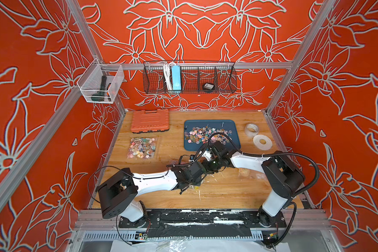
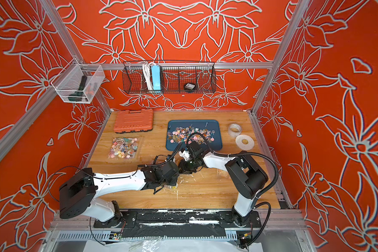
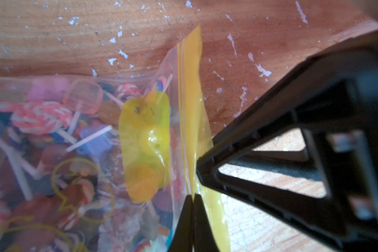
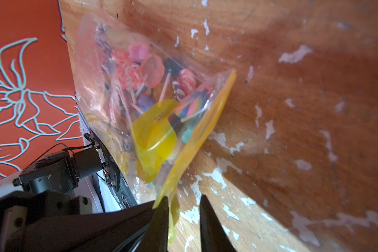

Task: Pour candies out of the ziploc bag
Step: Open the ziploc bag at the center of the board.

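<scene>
— So, where was your crinkly clear ziploc bag?
— On the scuffed wooden desk, its yellow zip strip pointing at your left tool, which clamped it; your right tool stood parted.

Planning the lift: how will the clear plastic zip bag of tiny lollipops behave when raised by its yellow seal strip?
Likely floppy: the clear plastic zip bag creases around its load. The tiny lollipops lie loose, so they would probably slide to the low end. The smooth yellow seal strip, pinched by the left gripper, may slip.
</scene>
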Motion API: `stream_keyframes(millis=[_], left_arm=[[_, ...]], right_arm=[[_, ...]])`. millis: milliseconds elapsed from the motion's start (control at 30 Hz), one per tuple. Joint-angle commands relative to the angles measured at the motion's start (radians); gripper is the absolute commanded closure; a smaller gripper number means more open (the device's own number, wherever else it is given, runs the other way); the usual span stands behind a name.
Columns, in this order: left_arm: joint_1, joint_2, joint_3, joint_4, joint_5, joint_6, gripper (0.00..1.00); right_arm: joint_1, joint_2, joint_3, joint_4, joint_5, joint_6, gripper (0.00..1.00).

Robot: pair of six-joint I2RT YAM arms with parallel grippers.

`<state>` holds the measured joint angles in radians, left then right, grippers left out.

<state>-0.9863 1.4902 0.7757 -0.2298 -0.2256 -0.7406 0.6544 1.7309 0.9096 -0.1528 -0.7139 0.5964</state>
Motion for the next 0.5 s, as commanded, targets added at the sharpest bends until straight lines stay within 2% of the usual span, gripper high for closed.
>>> stream_keyframes(millis=[0, 467], left_arm=[[0.005, -0.017, -0.007, 0.01, -0.008, -0.005, 1.0], [0.005, -0.022, -0.007, 0.01, -0.014, -0.005, 1.0]], right_arm=[[0.013, 0.018, 0.031, -0.011, 0.017, 0.009, 0.74], [0.027, 0.054, 0.03, 0.01, 0.014, 0.025, 0.78]])
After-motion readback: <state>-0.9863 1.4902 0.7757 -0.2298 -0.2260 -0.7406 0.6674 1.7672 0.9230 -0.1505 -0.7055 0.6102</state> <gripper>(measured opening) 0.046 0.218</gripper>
